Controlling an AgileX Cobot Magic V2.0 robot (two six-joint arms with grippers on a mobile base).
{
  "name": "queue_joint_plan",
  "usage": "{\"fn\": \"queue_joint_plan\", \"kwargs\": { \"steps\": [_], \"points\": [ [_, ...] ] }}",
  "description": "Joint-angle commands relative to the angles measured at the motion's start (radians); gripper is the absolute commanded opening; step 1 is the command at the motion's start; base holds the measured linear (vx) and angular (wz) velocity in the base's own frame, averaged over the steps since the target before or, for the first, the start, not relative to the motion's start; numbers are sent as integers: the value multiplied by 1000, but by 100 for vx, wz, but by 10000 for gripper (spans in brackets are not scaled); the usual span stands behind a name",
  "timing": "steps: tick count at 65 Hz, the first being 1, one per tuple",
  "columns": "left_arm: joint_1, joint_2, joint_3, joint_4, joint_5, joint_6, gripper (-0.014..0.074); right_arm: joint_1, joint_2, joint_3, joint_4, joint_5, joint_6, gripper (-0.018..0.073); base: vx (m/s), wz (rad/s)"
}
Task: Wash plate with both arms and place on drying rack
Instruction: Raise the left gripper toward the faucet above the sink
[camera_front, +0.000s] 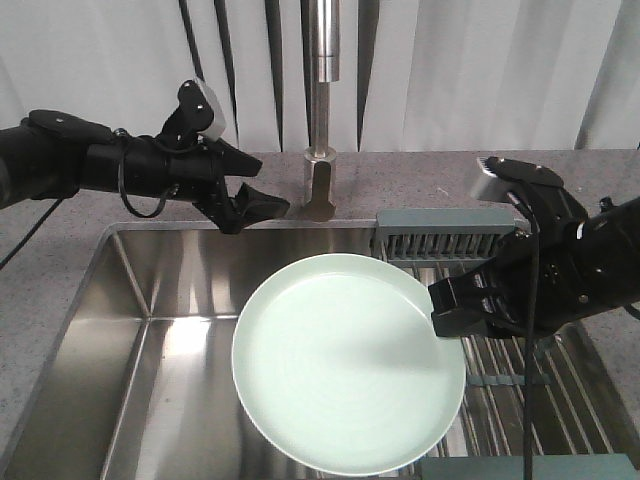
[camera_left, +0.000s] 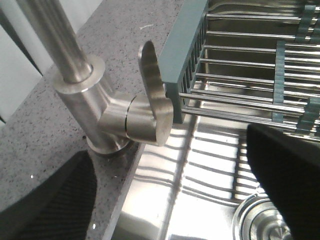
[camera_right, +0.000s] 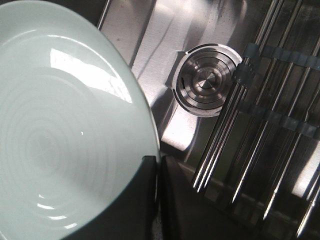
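Bright overhead light. Glare streaked the sink (camera_front: 170, 400) floor; a soft shadow crossed the plate (camera_front: 330, 390). Wrist views' near foreground was blurred.

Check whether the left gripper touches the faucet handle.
Apart. In the left wrist view the left gripper has both fingers short of the faucet handle, with countertop and sink between.

Faucet lever (camera_left: 150, 105), drying rack (camera_left: 240, 75) just beside, tool (camera_left: 167, 145) spread apart
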Motion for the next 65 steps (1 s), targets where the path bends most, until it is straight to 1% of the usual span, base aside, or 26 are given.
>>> {"fn": "queue_joint_plan", "kwargs": {
  "steps": [1,21,34,50,57,65],
  "points": [
    [-21,-32,-69,-58,19,5,593,0,-29,-27,37,-23,-10,-1,0,0],
    [-85,51,-186,-62,20,-1,593,0,-29,-27,36,-22,-10,-1,0,0],
    [-114,105,-258,-63,16,-9,593,0,-29,-27,36,-22,-10,-1,0,0],
    [-117,149,-318,-66,25,-16,593,0,-29,-27,36,-22,-10,-1,0,0],
    [-117,159,-323,-67,52,-14,593,0,-29,-27,36,-22,-10,-1,0,0],
    [-117,159,-322,-62,108,-14,593,0,-29,-27,36,-22,-10,-1,0,0]
  ]
}}
